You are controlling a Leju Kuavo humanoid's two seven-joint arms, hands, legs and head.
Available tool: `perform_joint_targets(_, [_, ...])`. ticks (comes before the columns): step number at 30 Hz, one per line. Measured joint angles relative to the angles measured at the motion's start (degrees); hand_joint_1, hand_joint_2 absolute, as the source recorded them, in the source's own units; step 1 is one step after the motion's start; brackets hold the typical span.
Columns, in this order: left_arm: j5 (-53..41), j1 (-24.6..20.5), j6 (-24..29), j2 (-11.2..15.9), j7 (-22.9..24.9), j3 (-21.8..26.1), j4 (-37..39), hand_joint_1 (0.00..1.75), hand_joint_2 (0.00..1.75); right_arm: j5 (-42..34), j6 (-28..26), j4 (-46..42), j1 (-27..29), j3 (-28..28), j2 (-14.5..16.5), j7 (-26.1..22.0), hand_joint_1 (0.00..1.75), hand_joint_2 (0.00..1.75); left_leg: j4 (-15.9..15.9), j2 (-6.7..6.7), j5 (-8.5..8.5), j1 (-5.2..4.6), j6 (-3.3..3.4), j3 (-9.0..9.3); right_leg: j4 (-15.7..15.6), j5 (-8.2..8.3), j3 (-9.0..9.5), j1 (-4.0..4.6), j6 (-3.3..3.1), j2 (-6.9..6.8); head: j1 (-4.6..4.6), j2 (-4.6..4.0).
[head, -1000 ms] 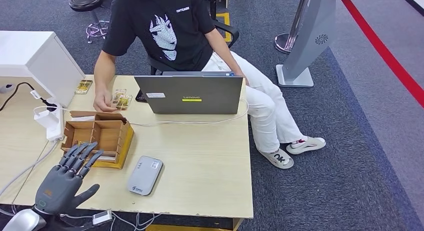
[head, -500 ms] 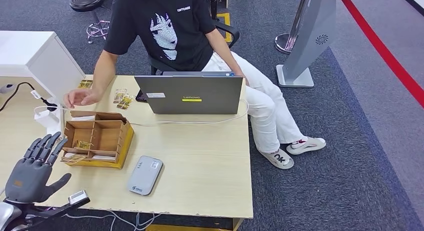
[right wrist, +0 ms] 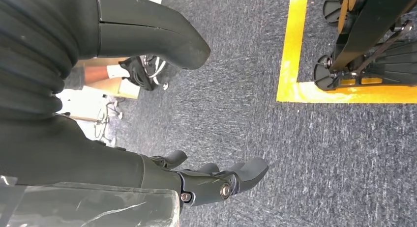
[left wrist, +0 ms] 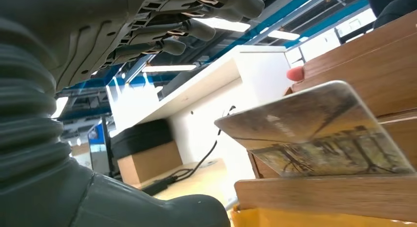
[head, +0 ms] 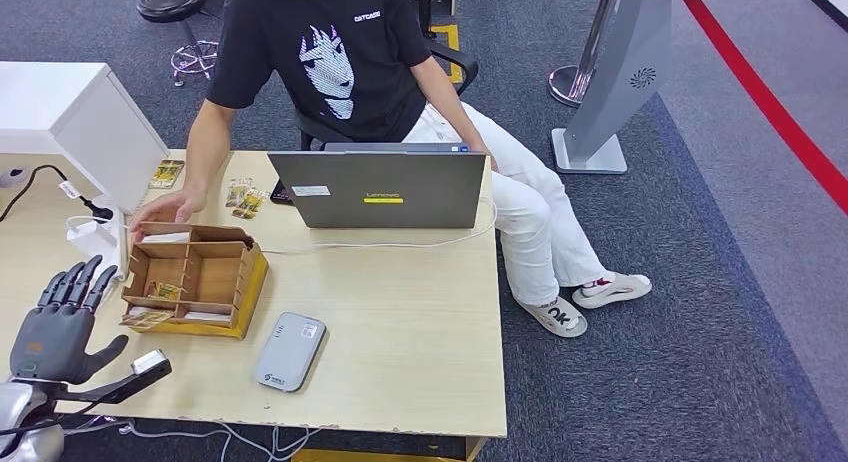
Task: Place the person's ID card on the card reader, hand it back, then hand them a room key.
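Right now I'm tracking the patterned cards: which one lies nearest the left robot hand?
The card overhanging the wooden organizer's front-left corner, beside the left robot hand. The others lie inside it or near the laptop.

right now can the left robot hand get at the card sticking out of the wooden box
Probably yes: the left robot hand is open just beside the wooden box, and the card pokes out toward it, nothing between.
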Motion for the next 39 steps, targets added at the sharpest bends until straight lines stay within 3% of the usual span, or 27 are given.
perform_joint_targets(11, [0.38,0.70,-1.10,-1.20,-0.08,-0.67,-1.39,0.00,1.75,0.52,0.02,0.00,-0.03,-0.81,0.00,-0.07,0.00,1.75,0.00,0.00,0.00,0.02,0.00,0.01,0.00,0.00,-0.01,0.00,0.00,0.01,0.00,-0.01])
perform_joint_targets(15, [0.05,1.23,-1.33,-1.25,0.03,-1.55,-2.82,1.64,1.75,0.64,0.04,0.00,-0.03,-1.05,0.00,-0.09,0.00,1.75,0.00,0.00,0.00,0.02,0.00,0.00,0.01,0.00,-0.01,0.00,0.00,0.02,0.00,-0.01])
perform_joint_targets(17, [-0.06,1.34,-1.73,-1.24,0.18,-1.80,-3.35,1.74,1.75,0.71,0.05,0.00,-0.04,-1.14,0.00,-0.15,0.00,1.75,0.00,0.00,0.00,0.02,0.00,0.00,0.00,0.00,0.00,0.00,0.00,0.01,0.00,-0.01])
perform_joint_targets(29, [-0.03,2.03,-3.26,-1.09,1.10,-2.58,-4.33,1.75,1.75,1.25,0.07,0.00,-0.04,-1.50,0.00,-0.24,0.00,1.75,0.00,0.00,0.00,0.02,0.00,0.00,0.01,0.00,0.00,0.00,0.00,0.01,0.00,0.01])
perform_joint_targets(39, [1.58,2.05,1.51,-1.08,1.51,-2.49,-9.13,1.75,1.75,1.98,0.05,0.00,-0.05,-2.28,0.00,-0.24,0.00,1.75,0.00,-0.02,0.00,0.01,0.00,0.00,0.01,0.00,0.00,0.00,0.00,-0.02,-0.01,-0.01])
